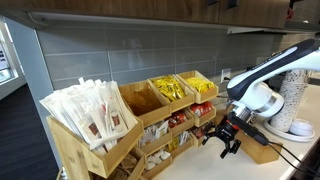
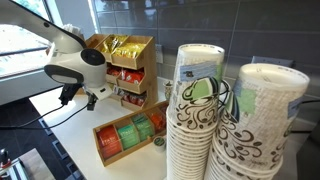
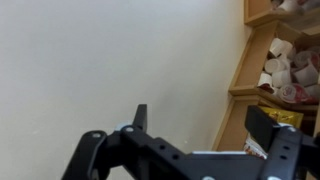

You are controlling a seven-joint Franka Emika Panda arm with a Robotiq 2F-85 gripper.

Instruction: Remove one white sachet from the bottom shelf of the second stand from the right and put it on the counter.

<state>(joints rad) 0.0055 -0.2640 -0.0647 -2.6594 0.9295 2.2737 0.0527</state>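
Note:
My gripper is open and empty, hovering just above the pale counter in front of the stands. It also shows in an exterior view. In the wrist view the left finger is over bare counter, the right one over a bin of a stand. The narrow light-wood stand has yellow sachets in its top bin. Its bottom shelf holds small white sachets. In the wrist view the stand is at the right edge, with white creamer cups in a bin. The gripper is apart from the stand.
A bigger stand of long white packets stands beside it, and another narrow stand on the other side. A wooden box of tea bags lies on the counter. Tall stacks of paper cups stand close to the camera in that exterior view.

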